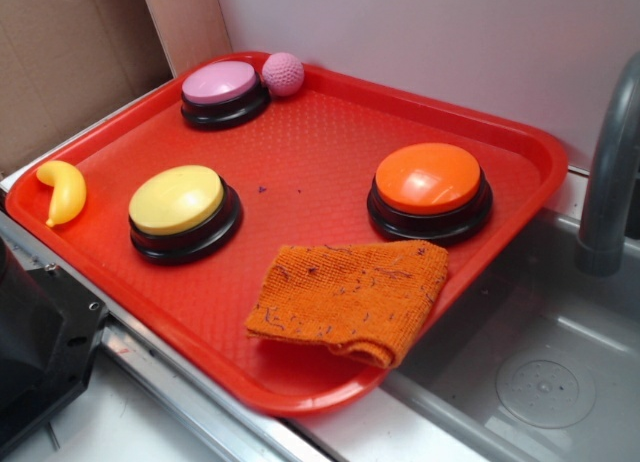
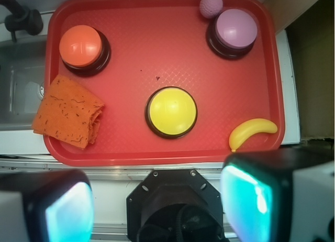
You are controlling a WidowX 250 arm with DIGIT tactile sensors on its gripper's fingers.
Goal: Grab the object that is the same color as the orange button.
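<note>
gripper [image 2: 157, 208] open, orange rag [image 1: 350, 299] unlabelled

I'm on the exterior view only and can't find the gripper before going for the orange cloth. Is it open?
Observer: Yes. In the wrist view the gripper is open, its fingers wide apart with nothing between them.
Operator: Is it lined up over the cloth?
Observer: No. The orange cloth lies far to the left in the wrist picture; the yellow button is nearest the middle, and the fingers show below the red tray rim.
</note>
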